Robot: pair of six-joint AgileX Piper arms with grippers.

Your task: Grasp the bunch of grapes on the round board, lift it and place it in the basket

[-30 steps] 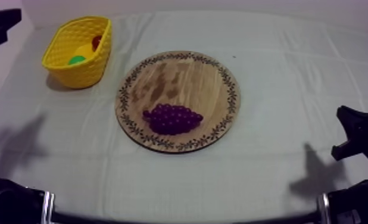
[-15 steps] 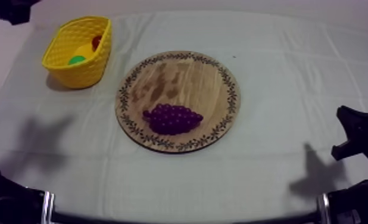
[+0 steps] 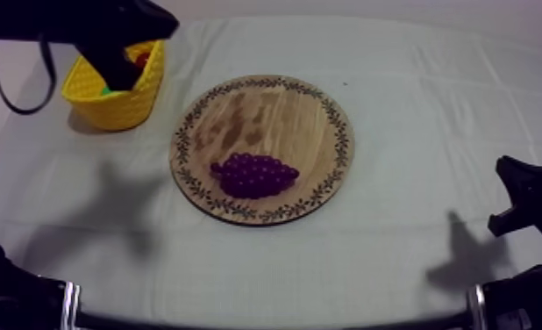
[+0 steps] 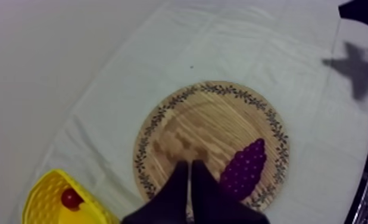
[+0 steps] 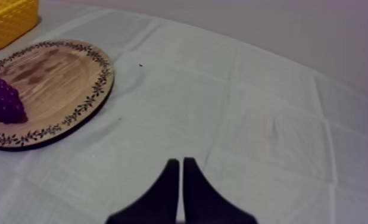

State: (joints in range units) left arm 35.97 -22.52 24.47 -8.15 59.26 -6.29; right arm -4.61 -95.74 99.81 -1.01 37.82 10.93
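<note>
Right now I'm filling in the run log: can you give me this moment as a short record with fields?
grapes: bunch of grapes on the wooden board, near its rim, not gripped
basket: yellow basket beside the board, small red fruit inside
left gripper: shut on nothing, arm over the basket
right gripper: shut on nothing, over bare cloth
step: pick not yet done

A grey-white cloth (image 3: pixel 432 132) is covering the table (image 3: pixel 266 281) from edge to edge, its fold creases (image 5: pixel 328 161) running across it in a faint grid. Beyond the far edge a plain pale wall (image 5: pixel 270 24) is rising, bare and evenly lit. Soft light is falling from above, laying blurred grey shadows (image 3: pixel 463 254) on the cloth.
</note>
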